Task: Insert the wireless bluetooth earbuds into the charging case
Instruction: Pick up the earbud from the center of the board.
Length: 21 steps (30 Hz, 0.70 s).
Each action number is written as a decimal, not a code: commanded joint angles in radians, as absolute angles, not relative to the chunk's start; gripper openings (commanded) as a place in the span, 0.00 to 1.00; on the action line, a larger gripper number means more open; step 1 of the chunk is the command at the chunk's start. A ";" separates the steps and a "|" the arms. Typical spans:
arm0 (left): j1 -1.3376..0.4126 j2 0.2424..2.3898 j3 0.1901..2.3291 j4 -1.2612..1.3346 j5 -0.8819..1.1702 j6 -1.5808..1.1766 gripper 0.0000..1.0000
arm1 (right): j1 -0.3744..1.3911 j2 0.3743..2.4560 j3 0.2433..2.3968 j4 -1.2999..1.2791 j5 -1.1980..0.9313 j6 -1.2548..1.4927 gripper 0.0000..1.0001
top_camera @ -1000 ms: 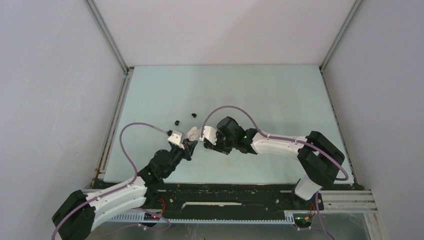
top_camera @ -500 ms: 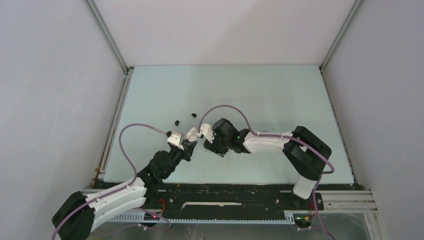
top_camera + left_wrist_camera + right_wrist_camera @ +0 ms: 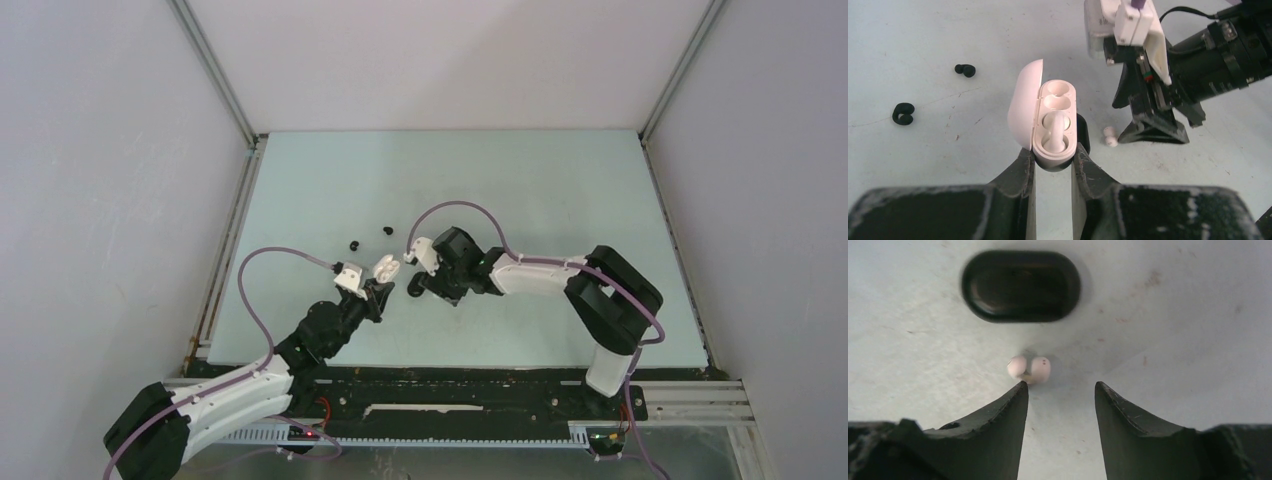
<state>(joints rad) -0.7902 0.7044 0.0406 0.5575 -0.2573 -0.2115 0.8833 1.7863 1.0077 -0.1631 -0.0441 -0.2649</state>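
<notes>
My left gripper (image 3: 1053, 156) is shut on the lower end of a white charging case (image 3: 1054, 125), which it holds up with the lid open. One white earbud (image 3: 1054, 131) sits in the nearer slot; the far slot is bare. A second white earbud (image 3: 1029, 369) lies on the table just past the left fingertip of my right gripper (image 3: 1060, 386), which is open and holds nothing. From the left wrist view that earbud (image 3: 1110, 136) lies beside the right gripper's fingers (image 3: 1133, 131). From above, the case (image 3: 386, 267) sits between both grippers.
A shut black case (image 3: 1020, 286) lies flat on the table beyond the loose white earbud. Two black earbuds (image 3: 965, 70) (image 3: 903, 113) lie farther left, seen from above as two dark specks (image 3: 387, 230) (image 3: 354, 244). Grey walls enclose the pale green table (image 3: 540, 200).
My right gripper has opened wider and shifted a little away from the white case. The left gripper keeps the case where it was.
</notes>
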 commanded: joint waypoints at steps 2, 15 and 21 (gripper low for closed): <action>-0.781 0.698 0.043 0.587 -0.249 -0.226 0.00 | 0.795 1.717 1.045 -0.242 -0.051 -0.268 0.53; -0.781 0.710 0.046 0.591 -0.239 -0.225 0.00 | 0.702 1.699 1.062 -0.267 -0.344 -0.171 0.43; -0.781 0.715 0.046 0.592 -0.240 -0.227 0.00 | 0.692 1.813 1.150 -0.317 -0.409 -0.096 0.37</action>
